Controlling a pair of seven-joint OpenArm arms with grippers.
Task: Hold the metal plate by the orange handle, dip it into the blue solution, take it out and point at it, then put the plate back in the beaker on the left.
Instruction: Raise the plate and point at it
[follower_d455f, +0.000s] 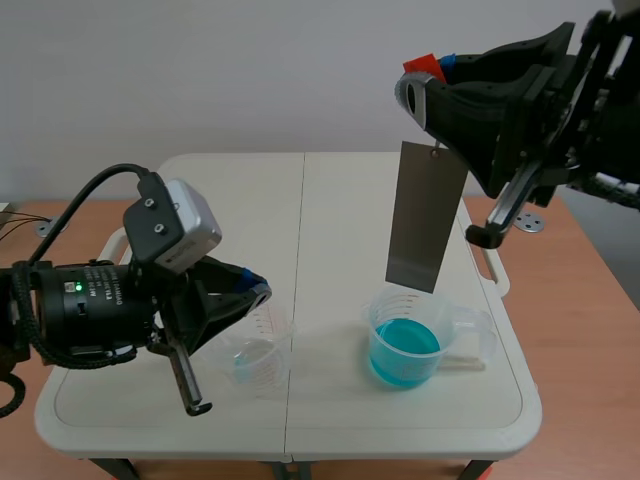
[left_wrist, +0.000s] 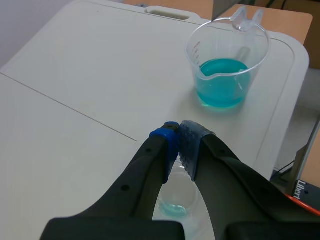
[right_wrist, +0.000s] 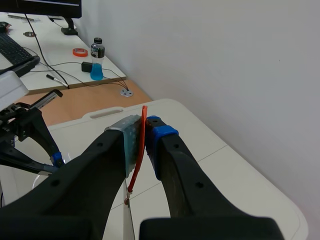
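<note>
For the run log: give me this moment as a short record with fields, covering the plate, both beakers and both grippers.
plate: plate hangs upright above the blue beaker, lower edge out of the liquid
handle: orange handle, pinched in the right gripper
blue beaker: on the table, blue solution in its lower part
left beaker: left beaker is clear, with a trace of blue at the bottom and no plate in it
left gripper: left gripper shut, at the left beaker's rim; whether it pinches the rim cannot be told
</note>
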